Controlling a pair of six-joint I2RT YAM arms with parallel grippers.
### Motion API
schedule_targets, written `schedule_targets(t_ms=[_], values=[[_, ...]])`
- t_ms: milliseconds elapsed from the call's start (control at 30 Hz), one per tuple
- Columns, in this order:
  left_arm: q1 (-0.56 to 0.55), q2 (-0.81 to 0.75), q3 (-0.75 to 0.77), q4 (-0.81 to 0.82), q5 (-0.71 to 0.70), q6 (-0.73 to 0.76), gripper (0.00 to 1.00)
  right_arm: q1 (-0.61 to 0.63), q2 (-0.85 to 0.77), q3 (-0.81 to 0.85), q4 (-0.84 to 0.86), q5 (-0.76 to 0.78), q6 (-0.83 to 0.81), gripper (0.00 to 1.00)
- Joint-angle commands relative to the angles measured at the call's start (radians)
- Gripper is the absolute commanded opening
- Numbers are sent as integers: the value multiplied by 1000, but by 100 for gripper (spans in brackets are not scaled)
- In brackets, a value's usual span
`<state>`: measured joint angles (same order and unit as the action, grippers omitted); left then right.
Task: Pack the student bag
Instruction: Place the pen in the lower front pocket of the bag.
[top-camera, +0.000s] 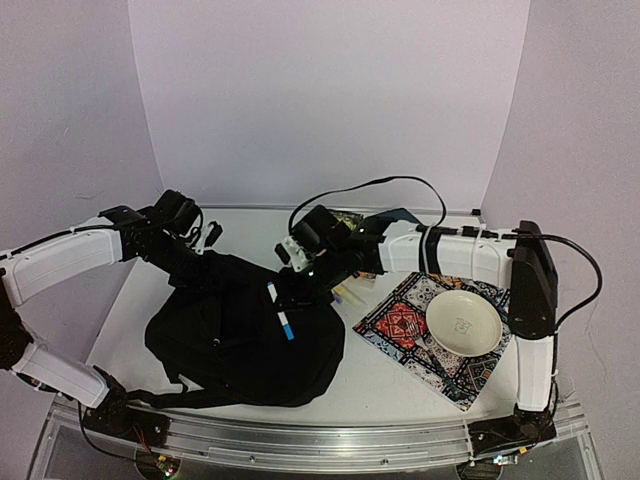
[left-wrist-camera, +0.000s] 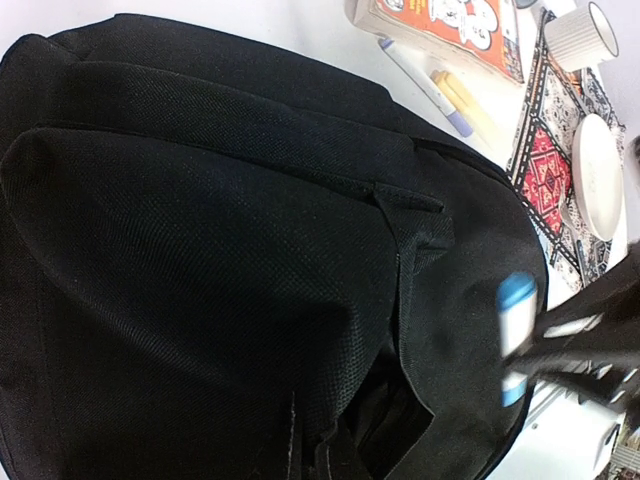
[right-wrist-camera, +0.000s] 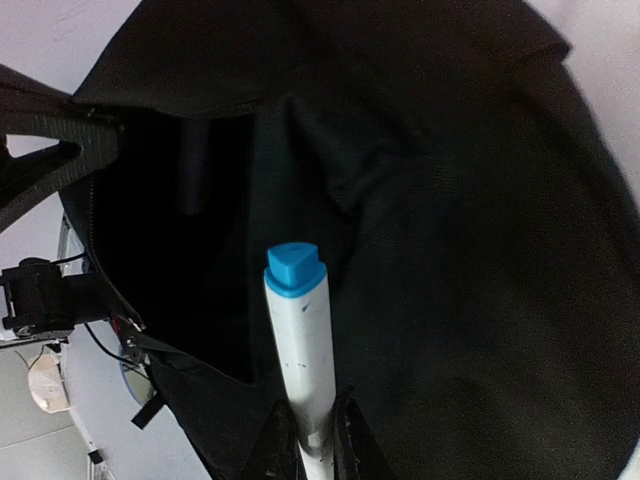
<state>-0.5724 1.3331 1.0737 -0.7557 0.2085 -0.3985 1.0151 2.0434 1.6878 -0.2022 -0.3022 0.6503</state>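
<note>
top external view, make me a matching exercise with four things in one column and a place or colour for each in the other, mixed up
Things:
1 student bag
2 marker
3 bowl
4 patterned cloth

Descriptions:
a white, sits on the cloth
b blue cap, held in the right gripper
c black, left of the cloth
d lies flat under the bowl

Pairs: 1-c, 2-b, 3-a, 4-d

marker (right-wrist-camera: 298, 345): between the right fingers (right-wrist-camera: 352, 450), jutting ahead
student bag (top-camera: 235, 335): beneath marker and fingers (on the table (top-camera: 385, 390))
</note>
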Motion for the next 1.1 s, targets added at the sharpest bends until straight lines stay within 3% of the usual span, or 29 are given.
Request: schedule_targets(t_ms=[0,333,567,667,867,1067], values=[[0,-14,43,92,59,-19,0,19,67,73,106,-119,87,0],[-15,-29,15,157,143,-71,0,28,175,136,269,-147,227,0],[-33,-51,-28,177,150,-100,0,24,197,123,438,-62,366,0],[-35,-63,-43,190,152,-115,0,25,195,91,510,-24,415,4],[-35,-72,-42,199,140,-115,0,24,204,93,530,-50,398,30],[-34,-70,-34,192,53,-92,0,25,146,40,509,-42,303,40]])
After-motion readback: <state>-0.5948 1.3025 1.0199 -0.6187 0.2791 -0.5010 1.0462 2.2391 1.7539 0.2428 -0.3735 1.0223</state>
